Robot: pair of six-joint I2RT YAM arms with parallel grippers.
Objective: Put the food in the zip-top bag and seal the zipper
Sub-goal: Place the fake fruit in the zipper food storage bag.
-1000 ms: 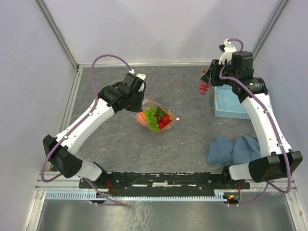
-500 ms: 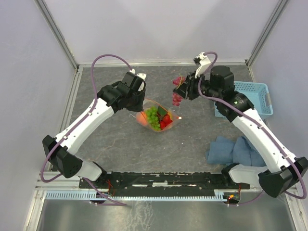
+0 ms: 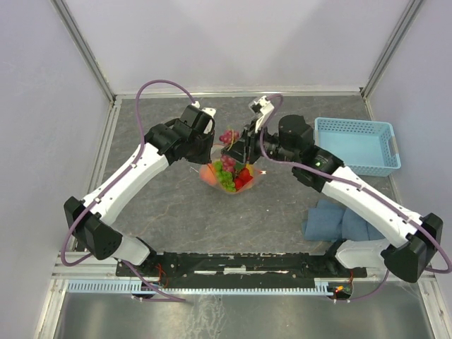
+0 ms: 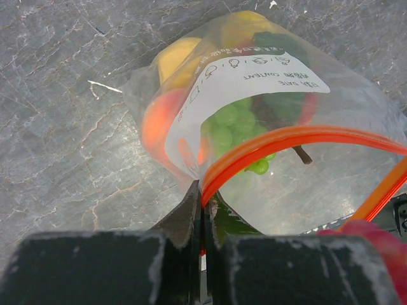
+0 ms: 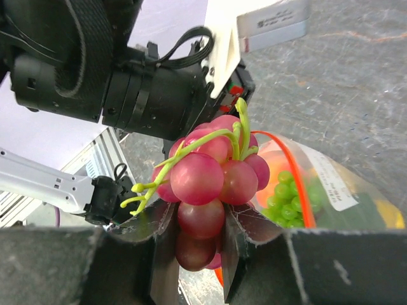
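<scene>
**Propping the bag mouth open for the grapes**

Pinching the left claw (image 4: 202, 202) fully together on the zipper (image 4: 299, 136), right at the corner where the red-orange strip folds. Judged as a way to lift that edge so the zip-top bag (image 4: 254, 82) gapes rather than lying flat. Sags away from the pinch onto the tabletop (image 3: 176, 212) just beyond the fingertips. Opens upward and back toward the claw, with the closed bottom farthest out. Runs lengthwise from pinch to bottom, tilted rather than upright. Shows through the plastic, just past the pinch, green grapes (image 4: 232, 124), then an orange-red peach (image 4: 159, 121) off to one side and yellow fruit (image 4: 178, 54) at the far end.

Gripping the purple grapes (image 5: 206, 178) in the right claw (image 5: 197, 235), clamped on the lower berries. Sticks out lengthwise beyond the fingertips, with a green stem curling over the outermost berries. Hangs above the bag's open rim and close to the left claw, seemingly to let go straight into the gap. Not yet inside, and no sealing possible until that claw clears the mouth.

Farther behind the right claw, well apart from the bag: a light-blue basket (image 3: 357, 121) and a crumpled blue cloth (image 3: 339, 219).
</scene>
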